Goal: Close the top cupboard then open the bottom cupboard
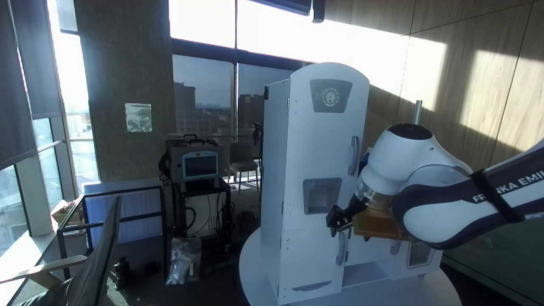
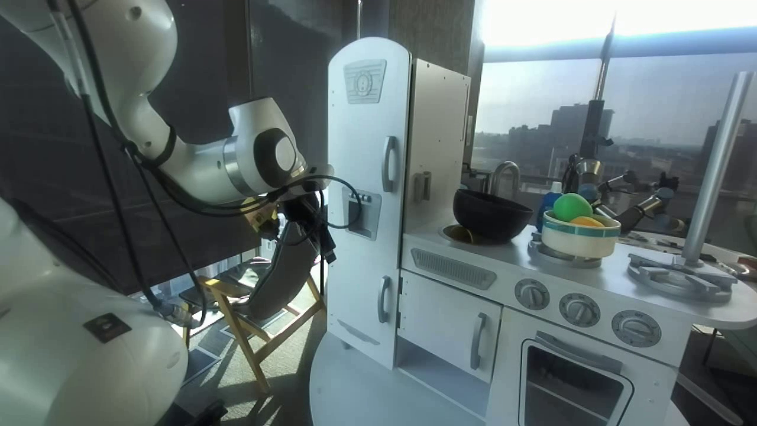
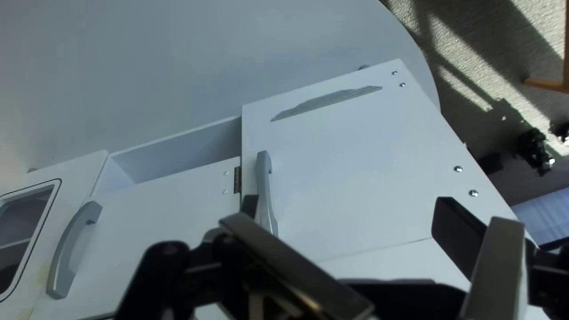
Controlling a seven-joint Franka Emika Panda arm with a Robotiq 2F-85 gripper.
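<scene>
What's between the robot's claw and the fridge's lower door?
In the wrist view, only the handle of the lower door, partly hidden behind the gripper.

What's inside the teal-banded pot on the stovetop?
In an exterior view, a round green item and something orange peek out of the pot; it hides their lower parts and anything beneath.

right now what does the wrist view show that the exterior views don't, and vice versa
Only the wrist view shows plainly that the gripper is open, its jaws apart. Only the exterior views show the arch of the top cupboard, its grey panel and upper handle, plus the windows and robot arm. All share the bottom cupboard, which looks shut, its lower handle and the oven window.
</scene>
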